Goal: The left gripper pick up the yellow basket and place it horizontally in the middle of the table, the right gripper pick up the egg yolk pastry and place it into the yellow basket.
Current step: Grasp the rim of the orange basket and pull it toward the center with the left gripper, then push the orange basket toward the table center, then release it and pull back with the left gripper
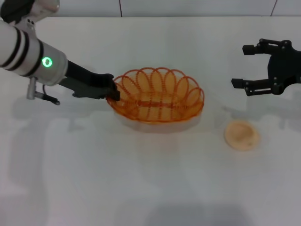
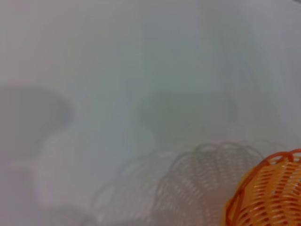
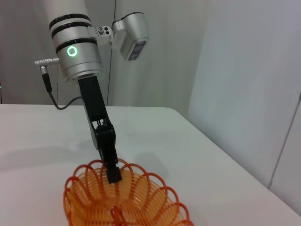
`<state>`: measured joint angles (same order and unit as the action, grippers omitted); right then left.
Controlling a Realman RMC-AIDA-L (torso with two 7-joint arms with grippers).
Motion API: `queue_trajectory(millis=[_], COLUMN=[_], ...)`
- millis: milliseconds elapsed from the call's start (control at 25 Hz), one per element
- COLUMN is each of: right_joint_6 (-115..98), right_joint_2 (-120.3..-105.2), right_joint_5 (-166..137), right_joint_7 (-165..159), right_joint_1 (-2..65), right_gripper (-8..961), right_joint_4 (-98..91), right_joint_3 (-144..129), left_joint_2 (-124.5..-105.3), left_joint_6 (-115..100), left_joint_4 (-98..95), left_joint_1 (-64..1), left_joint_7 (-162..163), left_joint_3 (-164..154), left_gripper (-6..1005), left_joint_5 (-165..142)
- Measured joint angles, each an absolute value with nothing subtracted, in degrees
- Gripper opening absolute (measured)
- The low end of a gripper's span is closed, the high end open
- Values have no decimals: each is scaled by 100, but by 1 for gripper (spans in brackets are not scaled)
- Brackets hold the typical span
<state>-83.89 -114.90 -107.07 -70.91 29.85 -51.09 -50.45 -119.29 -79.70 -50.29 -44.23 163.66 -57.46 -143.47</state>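
Observation:
The yellow basket is in the middle of the table, long side across. My left gripper is shut on the basket's left rim. The right wrist view shows that gripper pinching the rim of the basket from above. The left wrist view shows part of the basket with its shadow offset on the table, so it seems slightly raised. The egg yolk pastry lies on the table right of the basket. My right gripper is open and empty, hovering behind the pastry to the right.
A white wall runs along the table's far edge. Bare tabletop lies in front of the basket and the pastry.

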Motion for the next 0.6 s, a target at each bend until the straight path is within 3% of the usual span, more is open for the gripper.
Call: queue_trajectory(millis=[600], right_joint_6=[-8459], right_joint_2=[-11478], right_joint_5=[-10702], right_joint_7=[-6987], right_joint_1=[2927], right_gripper=[873], right_joint_4=[-5124], right_joint_3=[-5045], left_joint_2=[-11951], left_joint_6=[-7274], left_joint_4=[-4973], left_joint_1=[-4075], left_joint_7=[16778], left_joint_3=[-6648], left_gripper=[84], left_joint_5=[-13566])
